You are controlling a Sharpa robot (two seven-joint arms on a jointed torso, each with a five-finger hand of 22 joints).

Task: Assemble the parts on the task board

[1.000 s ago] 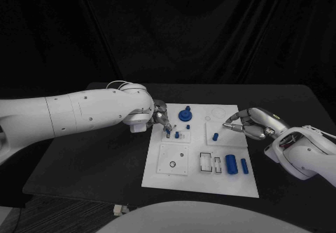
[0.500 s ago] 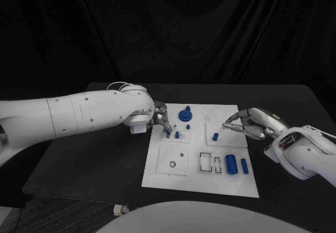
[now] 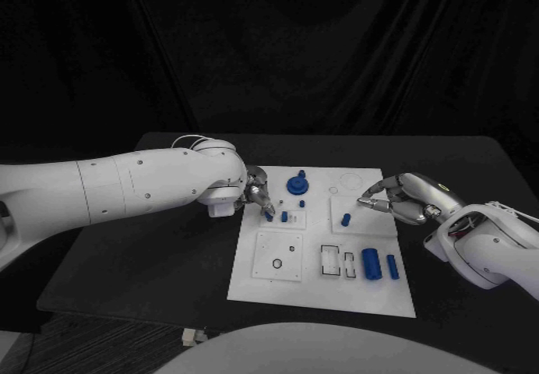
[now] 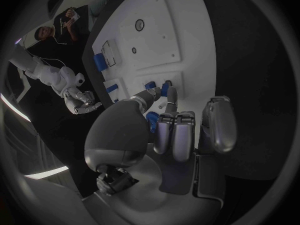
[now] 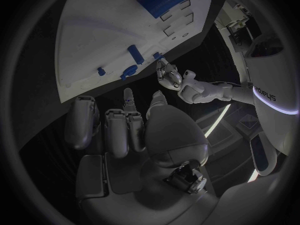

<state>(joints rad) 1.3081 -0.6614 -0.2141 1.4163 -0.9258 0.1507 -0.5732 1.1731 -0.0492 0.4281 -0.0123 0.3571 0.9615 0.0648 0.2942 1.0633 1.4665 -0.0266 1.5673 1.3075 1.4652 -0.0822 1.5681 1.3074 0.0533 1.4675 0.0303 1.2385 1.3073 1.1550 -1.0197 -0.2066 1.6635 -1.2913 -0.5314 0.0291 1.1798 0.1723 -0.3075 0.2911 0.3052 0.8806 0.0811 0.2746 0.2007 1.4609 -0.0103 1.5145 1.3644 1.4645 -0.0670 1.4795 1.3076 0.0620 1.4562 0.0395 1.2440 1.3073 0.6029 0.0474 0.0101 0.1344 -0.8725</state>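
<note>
Clearance over task board (image 3: pixel 323 292)

Near half open from above: only low flat parts (image 3: pixel 370 263) lying there. Far half crowded: left hand (image 3: pixel 257 195) at left edge among small upright pegs (image 3: pixel 284 216), tall knobbed part (image 3: pixel 297 185) mid-board, right hand (image 3: pixel 396 199) at right edge.

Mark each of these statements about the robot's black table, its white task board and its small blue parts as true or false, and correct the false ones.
1. The white rectangular task board lies flat on the black table. True.
2. The silver left hand hovers by the board's far left part, its fingertips at a small blue peg. True.
3. The silver right hand grips the large blue cylinder. False: that cylinder lies untouched at the board's near right; the right hand holds nothing.
4. The blue knob with a round base stands near the board's far edge. True.
5. Both hands are on the same side of the board. False: they flank it, left and right.
</note>
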